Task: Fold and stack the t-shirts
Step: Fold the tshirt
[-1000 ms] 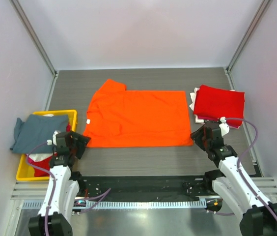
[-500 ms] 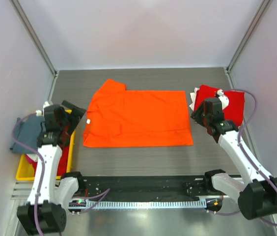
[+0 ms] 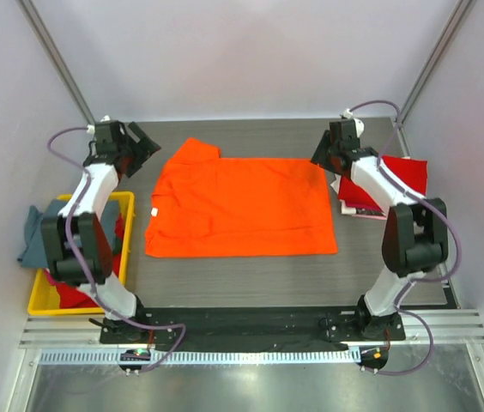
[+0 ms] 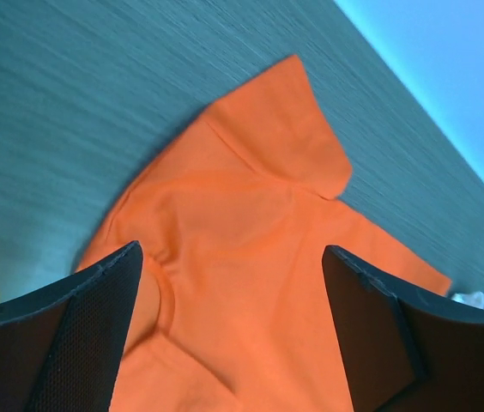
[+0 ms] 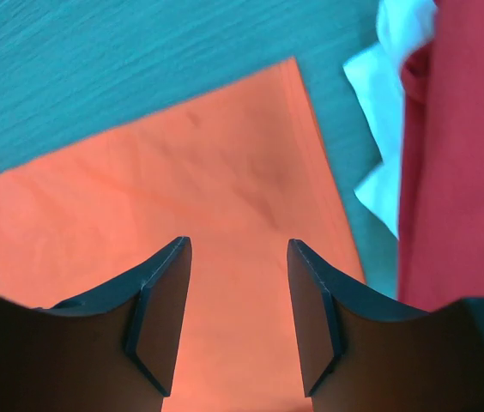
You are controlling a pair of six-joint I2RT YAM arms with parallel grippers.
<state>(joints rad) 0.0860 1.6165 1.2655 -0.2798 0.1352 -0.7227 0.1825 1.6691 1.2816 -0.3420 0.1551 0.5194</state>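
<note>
A bright orange t-shirt (image 3: 240,208) lies flat in the middle of the table, one sleeve sticking out at its far left corner. It also shows in the left wrist view (image 4: 259,257) and the right wrist view (image 5: 199,197). My left gripper (image 3: 142,148) is open and empty, held above the table just left of that sleeve. My right gripper (image 3: 322,153) is open and empty over the shirt's far right corner. A folded deep red t-shirt (image 3: 395,182) lies on white/pink ones (image 3: 338,174) at the right. A grey-blue t-shirt (image 3: 53,227) hangs over the yellow bin.
The yellow plastic bin (image 3: 125,199) stands at the left edge with red cloth (image 3: 72,293) inside. White walls close in the table at the back and sides. A black rail (image 3: 242,326) runs along the near edge.
Both arms have swung from the near edge towards the far edge. The left gripper went from beside the bin to the sleeve corner, the right from the near right corner to the far right corner.
</note>
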